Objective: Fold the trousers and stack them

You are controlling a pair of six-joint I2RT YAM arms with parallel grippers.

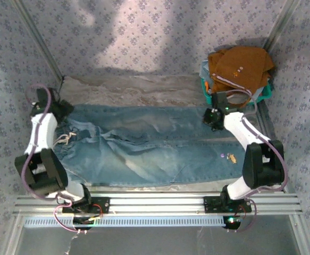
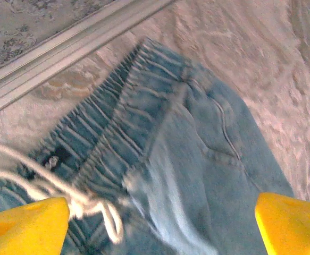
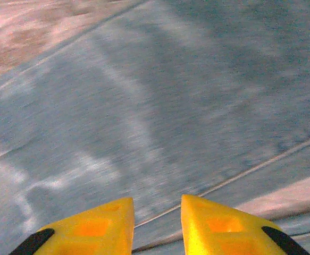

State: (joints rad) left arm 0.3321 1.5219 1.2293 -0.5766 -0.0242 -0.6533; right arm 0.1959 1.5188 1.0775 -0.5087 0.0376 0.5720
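Note:
The light blue trousers lie spread flat across the table, waist to the left and legs to the right. My left gripper hovers over the waist's far corner. In the left wrist view it stands wide open above the elastic waistband and the white drawstring, with nothing between its fingers. My right gripper is over the far leg end. In the right wrist view it is open by a narrow gap just above the denim, holding nothing.
An orange-brown garment is heaped in a teal basket at the back right. Beige cloth covers the table behind the trousers. Patterned walls close in the back and sides, and a metal rail runs along the near edge.

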